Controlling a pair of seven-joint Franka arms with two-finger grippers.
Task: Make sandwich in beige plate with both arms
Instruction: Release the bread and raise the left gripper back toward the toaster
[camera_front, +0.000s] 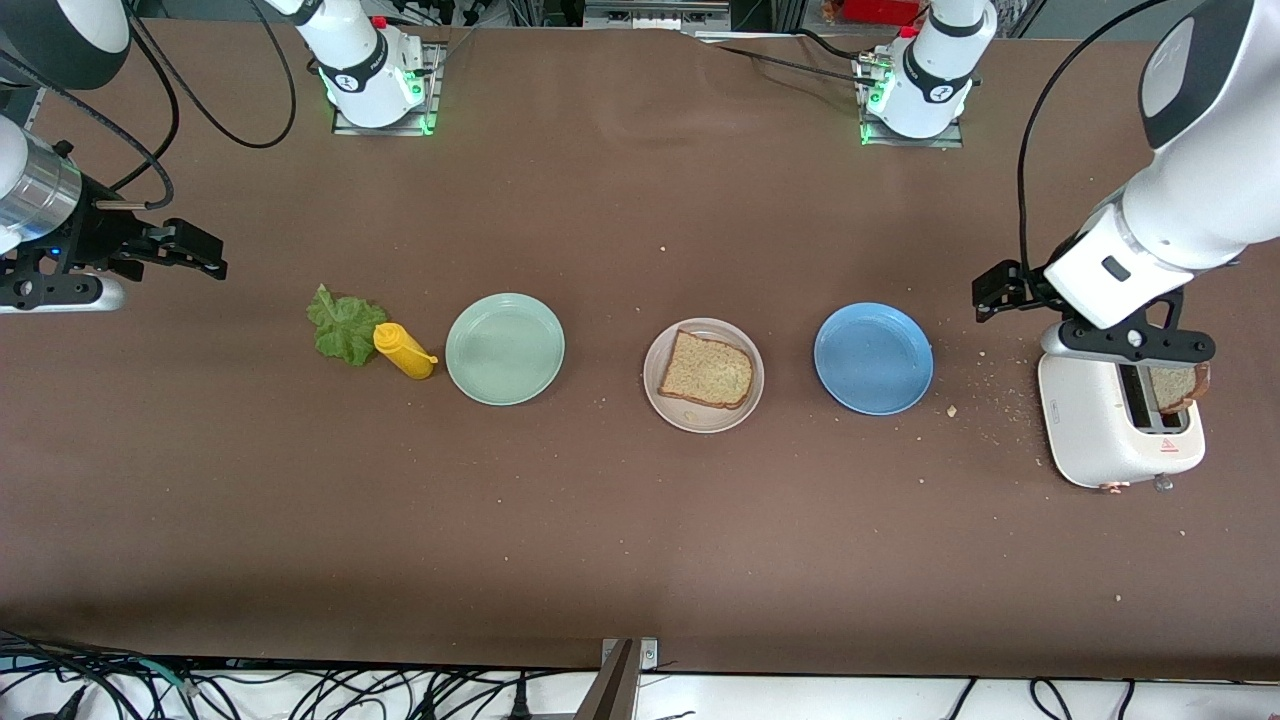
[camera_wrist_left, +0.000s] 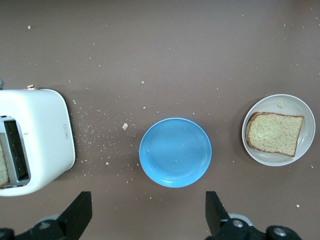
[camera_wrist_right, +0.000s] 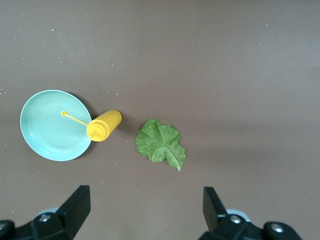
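Observation:
The beige plate (camera_front: 700, 423) lies mid-table with one slice of speckled toast (camera_front: 706, 370) on it; the left wrist view shows the plate (camera_wrist_left: 306, 114) and toast (camera_wrist_left: 274, 132) too. Another slice (camera_front: 1181, 386) stands in the white toaster (camera_front: 1100, 425) at the left arm's end. A lettuce leaf (camera_front: 342, 325) lies flat toward the right arm's end, also seen in the right wrist view (camera_wrist_right: 160, 142). My left gripper (camera_front: 992, 296) hangs open and holds nothing, over the table beside the toaster (camera_wrist_left: 148, 215). My right gripper (camera_front: 212, 262) hangs open with nothing in it over bare table near the lettuce (camera_wrist_right: 145, 210).
A yellow mustard bottle (camera_front: 403, 351) stands upright between the lettuce and a mint-green plate (camera_front: 505, 349). A blue plate (camera_front: 873, 358) sits between the beige plate and the toaster. Crumbs are scattered around the toaster.

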